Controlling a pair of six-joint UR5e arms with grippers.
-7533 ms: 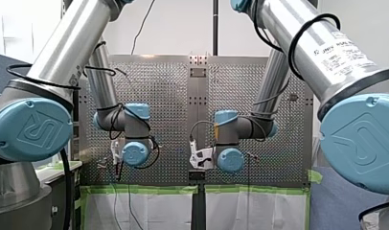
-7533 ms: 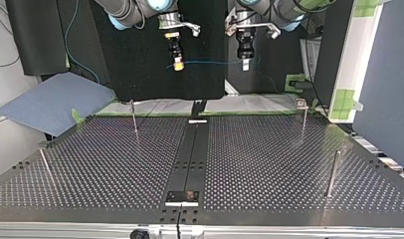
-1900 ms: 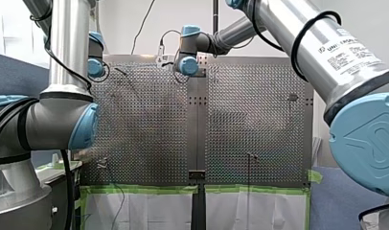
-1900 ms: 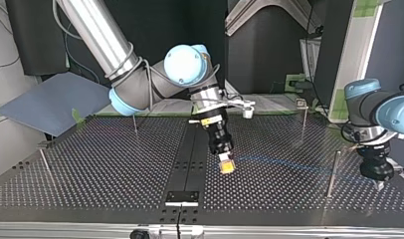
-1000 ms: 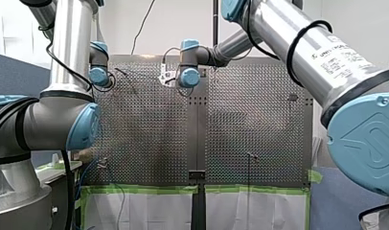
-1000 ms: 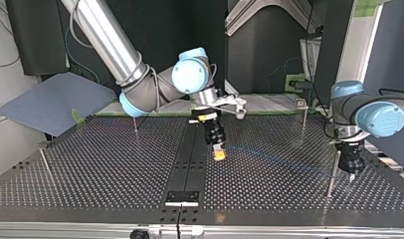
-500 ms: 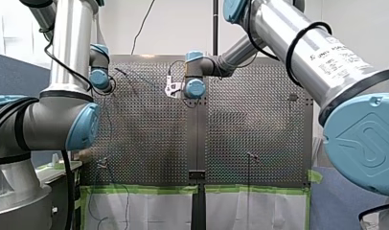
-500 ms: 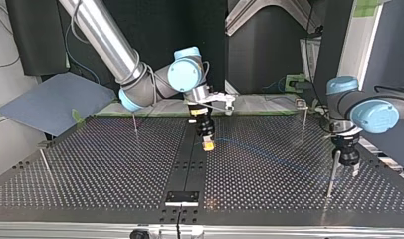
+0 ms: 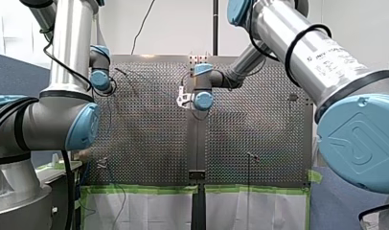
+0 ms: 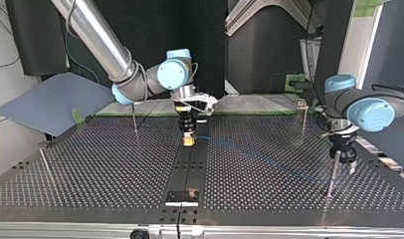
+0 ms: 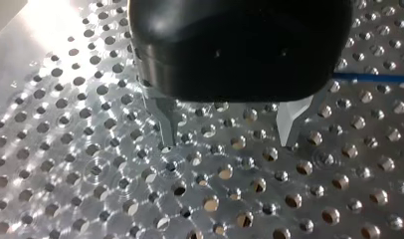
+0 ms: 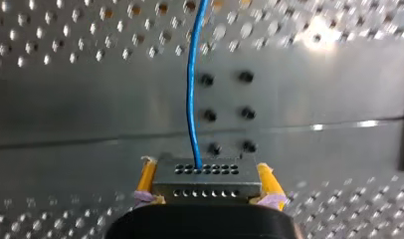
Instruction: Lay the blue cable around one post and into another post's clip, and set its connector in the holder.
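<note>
My right gripper (image 12: 205,193) is shut on the grey connector (image 12: 205,178), held between its yellow pads (image 12: 146,179). The blue cable (image 12: 191,89) leaves the connector and runs ahead over the plate. In the top view my right gripper (image 10: 188,141) hangs over the black centre strip (image 10: 190,172), and the cable (image 10: 259,158) runs from it to the tall post (image 10: 332,174) at the right. My left gripper (image 10: 344,162) stands beside that post. In the left wrist view my left gripper (image 11: 227,139) is open, nothing between its metal fingers (image 11: 165,122); the cable (image 11: 374,78) lies beside it.
A post with a clip on top (image 10: 302,112) stands at the back right of the top view. Thin posts stand at the back left (image 10: 134,118) and at the left edge (image 10: 45,167). A black holder plate (image 10: 182,197) sits at the near end of the centre strip.
My right gripper carried the connector towards the top view's left and back, over the centre strip. My left gripper opened, let the cable go and stayed by the right post.
</note>
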